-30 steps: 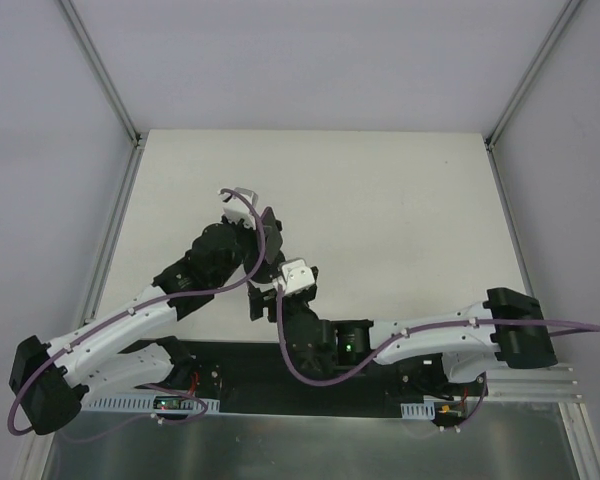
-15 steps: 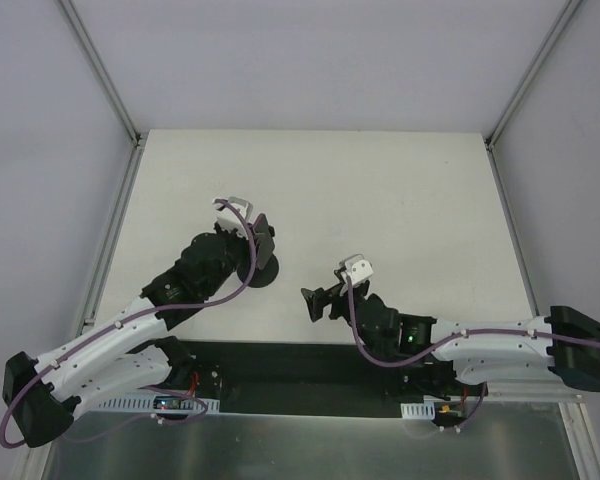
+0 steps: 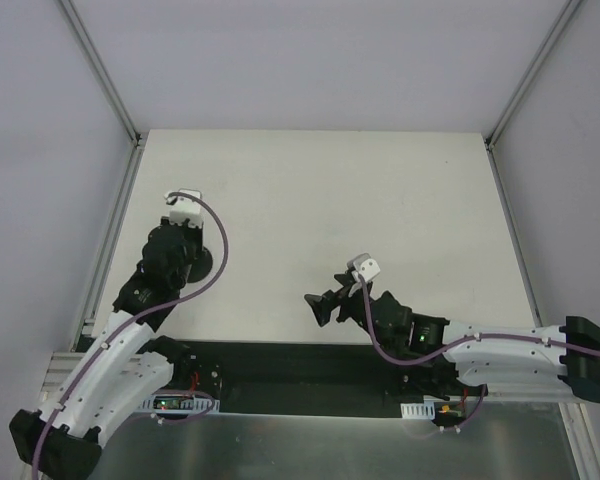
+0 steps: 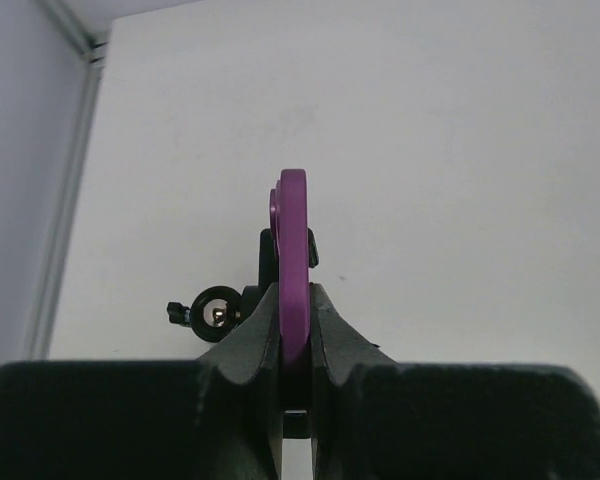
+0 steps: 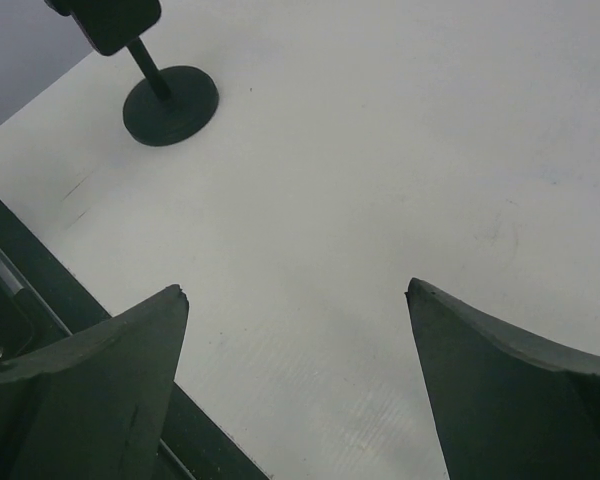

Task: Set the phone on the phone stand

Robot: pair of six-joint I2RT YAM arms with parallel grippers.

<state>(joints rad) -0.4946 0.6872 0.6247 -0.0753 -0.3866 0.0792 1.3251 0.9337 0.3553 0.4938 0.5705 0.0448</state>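
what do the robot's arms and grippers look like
The left arm and right arm are white link shells joined by black joint housings, each trailed by a purple cable and topped at the wrist by a small white block. A green light glows on the right arm. The left gripper and right gripper have dark wedge-shaped fingers.
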